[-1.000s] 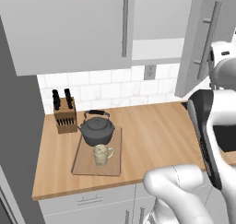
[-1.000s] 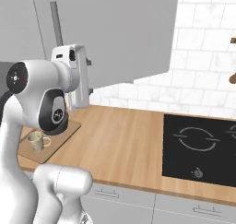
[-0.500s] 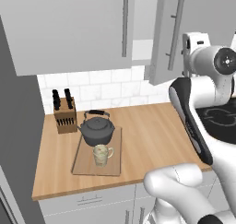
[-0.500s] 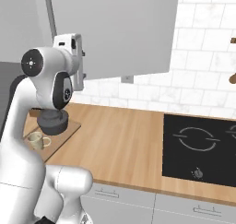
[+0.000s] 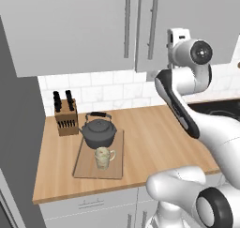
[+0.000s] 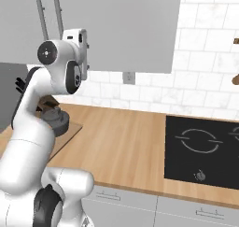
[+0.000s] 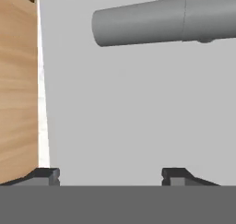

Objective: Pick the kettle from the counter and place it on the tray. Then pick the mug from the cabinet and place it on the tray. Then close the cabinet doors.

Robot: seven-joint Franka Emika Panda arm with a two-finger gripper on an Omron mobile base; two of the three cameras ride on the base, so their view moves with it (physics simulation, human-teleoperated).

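Observation:
The dark kettle and the cream mug both stand on the wooden tray, which lies on the counter. Above them, the two grey cabinet doors lie almost flush, their silver bar handles side by side. My white hand is raised against the right door's face. In the hand view my gripper is open and empty, its fingertips close to the flat door panel, with the bar handle crossing above. The kettle peeks out behind my arm.
A knife block stands at the back left of the counter by a tall grey unit. A black cooktop is set into the counter on the right. A wall socket sits in the white tiles.
The right cabinet door has swung from wide open to nearly flush with the left one. My arm has swept left and up along with it.

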